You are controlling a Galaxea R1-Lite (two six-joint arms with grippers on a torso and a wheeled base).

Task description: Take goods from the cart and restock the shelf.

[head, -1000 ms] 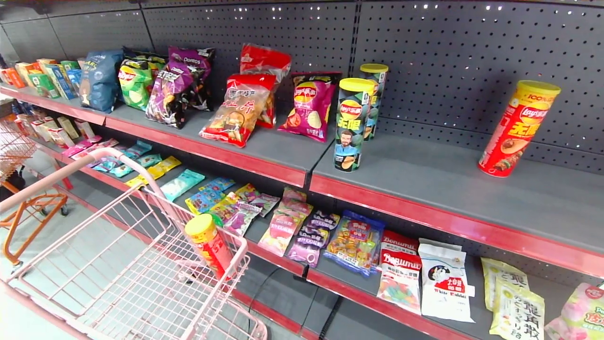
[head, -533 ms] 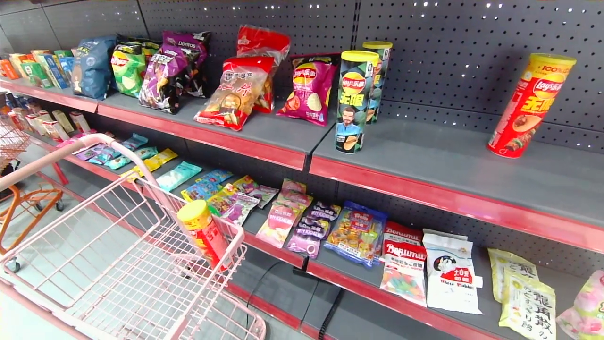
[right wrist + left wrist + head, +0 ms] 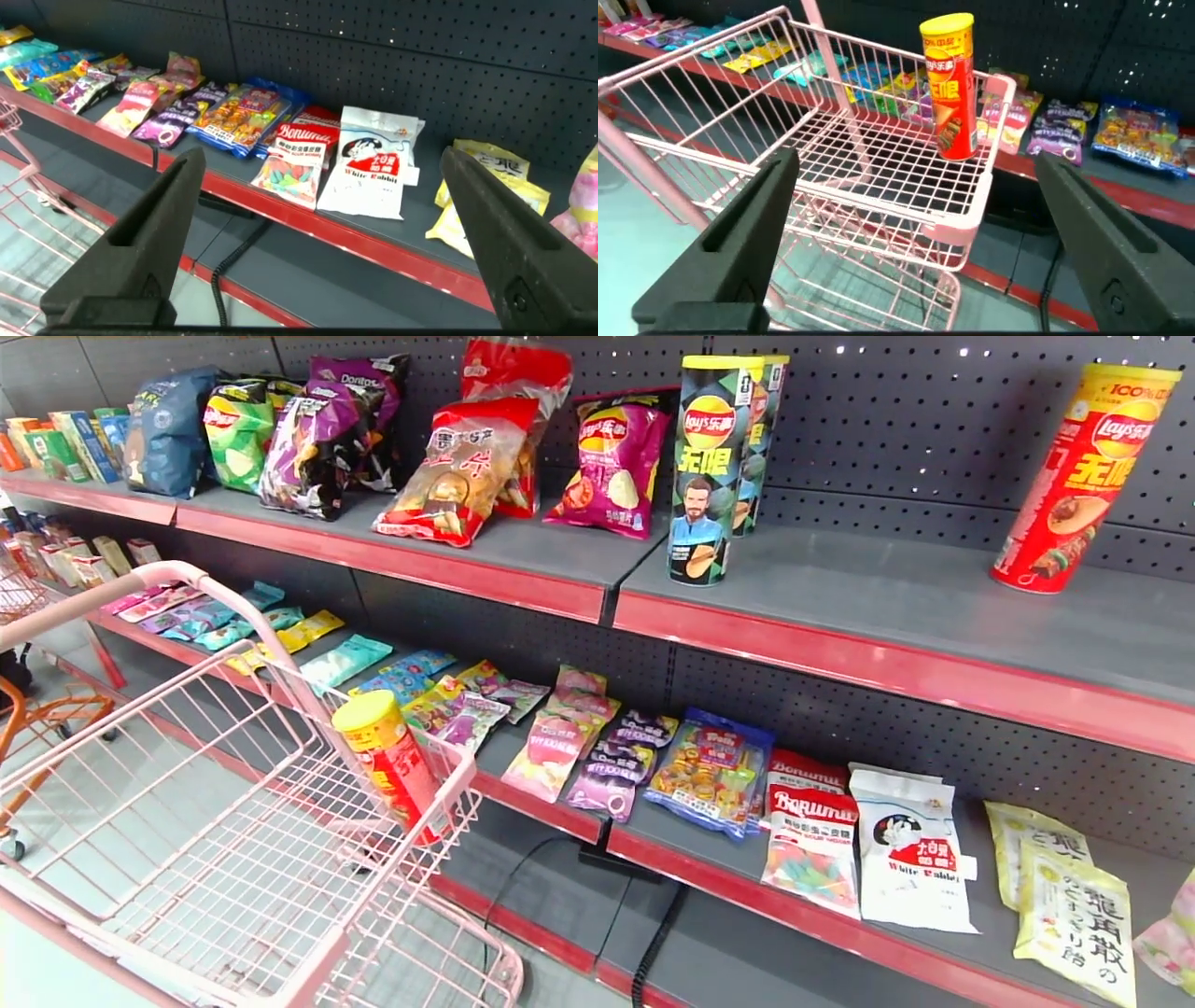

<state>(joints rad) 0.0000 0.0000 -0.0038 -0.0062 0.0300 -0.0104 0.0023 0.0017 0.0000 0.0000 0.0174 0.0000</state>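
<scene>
Red cylindrical chip can with yellow lid [image 3: 951,89] leans in the far right corner of the pink wire cart [image 3: 971,219]. Left gripper [image 3: 915,163] and right gripper [image 3: 322,159] both spread wide, empty. You risk tipping the can or snagging wire on approach.

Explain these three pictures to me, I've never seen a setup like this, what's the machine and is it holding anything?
This is a two-armed robot on wheels in a shop aisle. The wide picture comes from a camera on its head; the other two from cameras on its wrists. The dark prongs there are the left gripper and the right gripper, both open, holding nothing. In the pink cart stands a red chip canister. The upper shelf carries chip bags and canisters; the lower shelf candy bags.
</scene>
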